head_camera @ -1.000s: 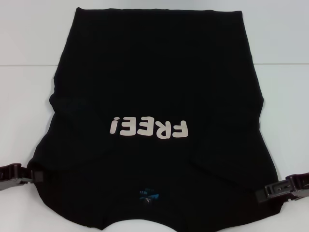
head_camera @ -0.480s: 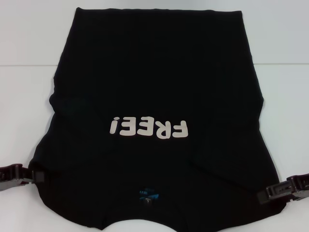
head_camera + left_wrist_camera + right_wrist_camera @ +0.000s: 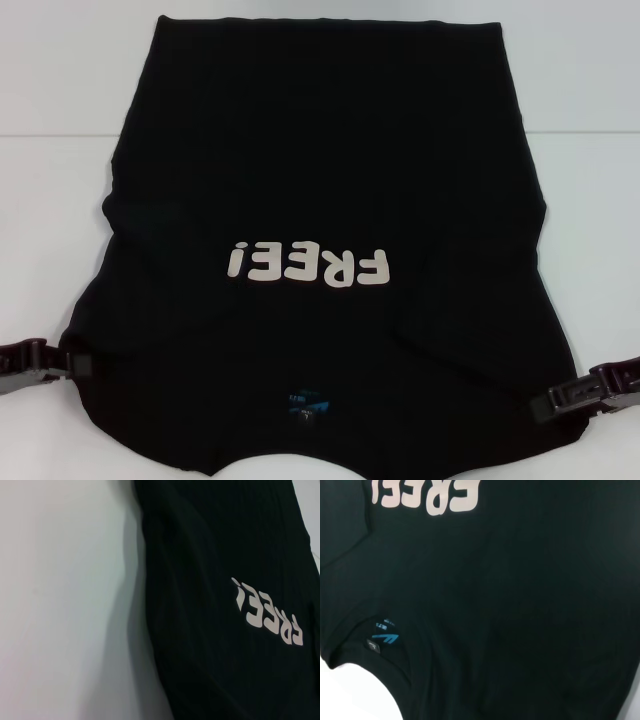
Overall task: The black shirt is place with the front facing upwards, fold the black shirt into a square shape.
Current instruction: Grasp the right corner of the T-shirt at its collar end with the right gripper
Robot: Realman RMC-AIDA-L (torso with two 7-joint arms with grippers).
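Counter [image 3: 60, 200]: white and bare around the cloth, carrying the whole black shirt [image 3: 330, 150], which is lying flat between my two hands with its hem stretching away from them and its collar near me.

Black shirt: front is facing up, sleeves are already tucked in so the outline is narrowing toward the far hem; the shoulder corners are flaring out to reach each hand.

Step in hand: I am judging that I am getting a grip on both shoulder corners for the lengthwise fold; to do it well I should be lifting both sides evenly, carrying them away from me over the lettering [image 3: 308, 265], and laying the collar edge square on the far hem without dragging the cloth.

Left hand [image 3: 70, 365]: sitting at the shirt's edge on my left, fingers meeting the cloth; I cannot tell whether they are pinching it.

Right hand [image 3: 545, 403]: lying over the opposite corner; its grip I cannot tell either.

Lettering: off-white "FREE!", reading away from me, between and beyond both hands.

Neck tag [image 3: 310, 403]: small, blue, just inside the collar.
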